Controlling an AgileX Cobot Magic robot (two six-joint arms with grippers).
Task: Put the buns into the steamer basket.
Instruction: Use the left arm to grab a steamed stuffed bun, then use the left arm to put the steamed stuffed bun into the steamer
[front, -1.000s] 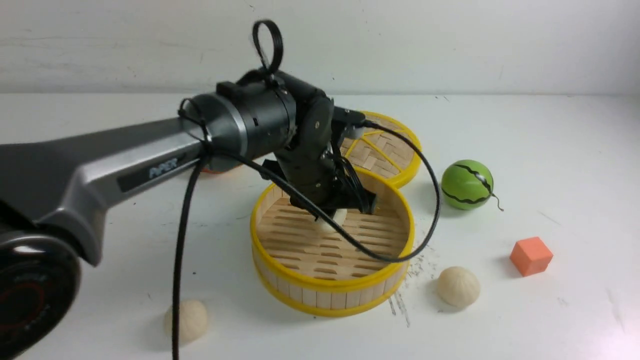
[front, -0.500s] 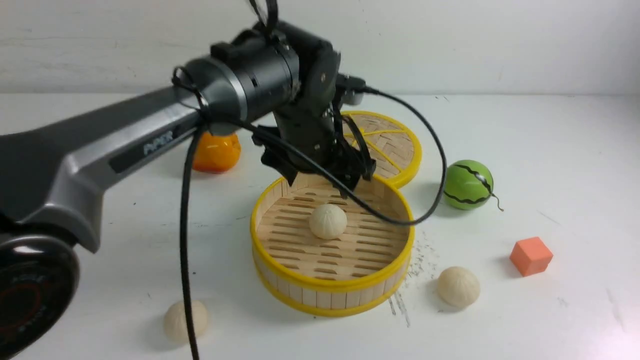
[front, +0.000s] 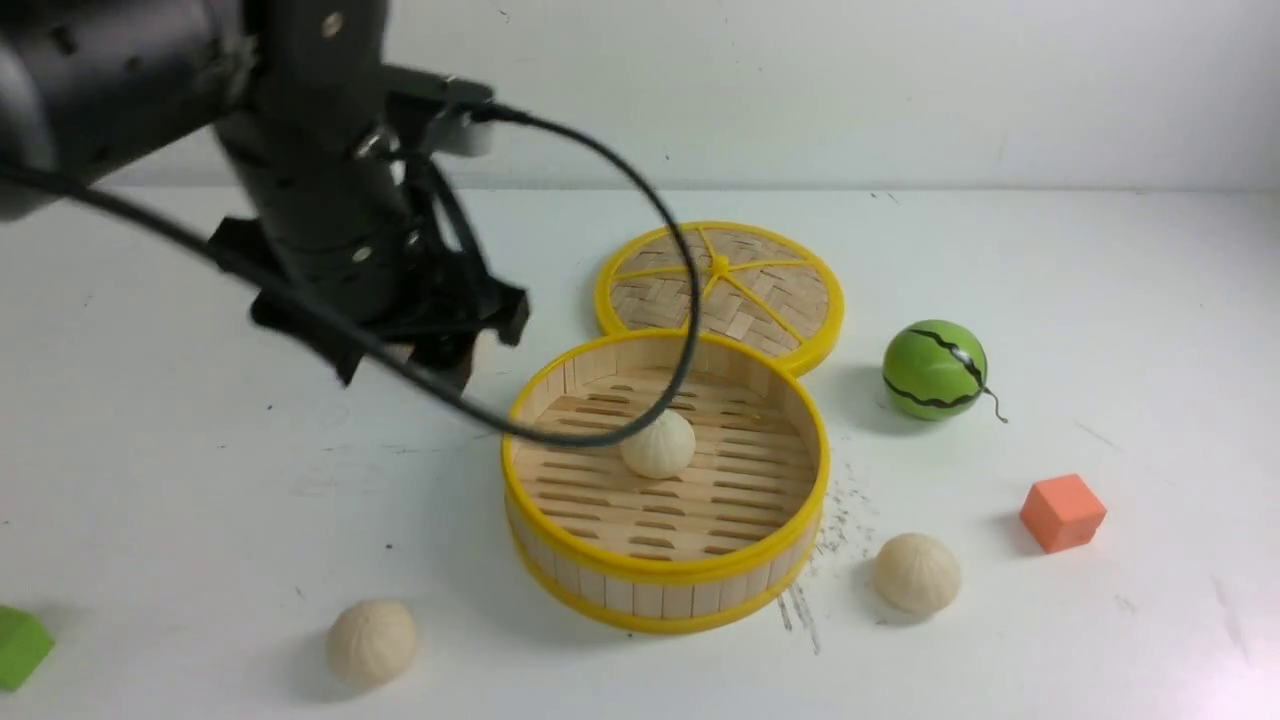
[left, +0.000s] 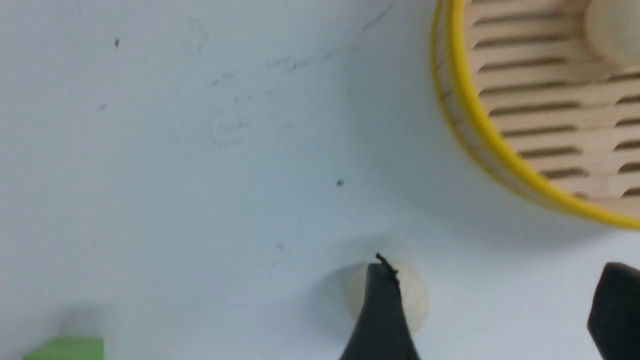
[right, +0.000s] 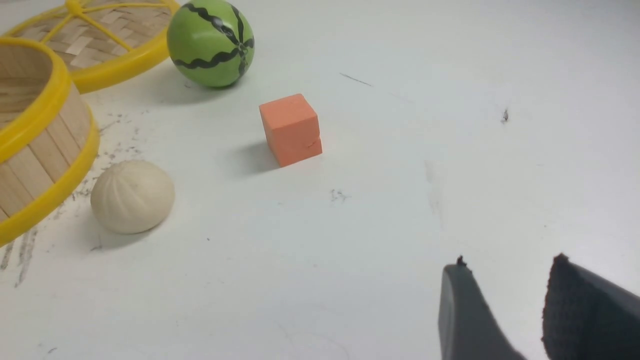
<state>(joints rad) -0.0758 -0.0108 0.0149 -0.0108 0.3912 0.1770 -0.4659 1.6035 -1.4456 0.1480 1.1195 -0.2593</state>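
In the front view, the steamer basket (front: 660, 575) sits in the middle of the white table (front: 1100, 300). One bun, the bun in the basket (front: 657, 444), lies on its slatted floor, near the middle. The left bun (front: 372, 642) lies on the table in front of the basket and off to its left, well apart from it. The right bun (front: 917, 572) lies on the table near the basket's right side. A flat woven lid (front: 720, 285) lies close behind the basket. A green melon ball (front: 935, 369) and an orange cube (front: 1062, 512) sit farther right, and a green block (front: 18, 647) peeks in at the left edge. The left arm (front: 300, 180) hangs up high, left of the basket, dark and blurry, and its black cable (front: 692, 300) loops in front of the basket. In the left wrist view, the left gripper (left: 495, 265) has its jaws wide apart with nothing between them. One finger (left: 380, 320) covers part of the left bun in the picture. In the right wrist view, the right gripper (right: 509, 262) is over bare table, its jaws a little apart and holding nothing, well apart from the right bun.
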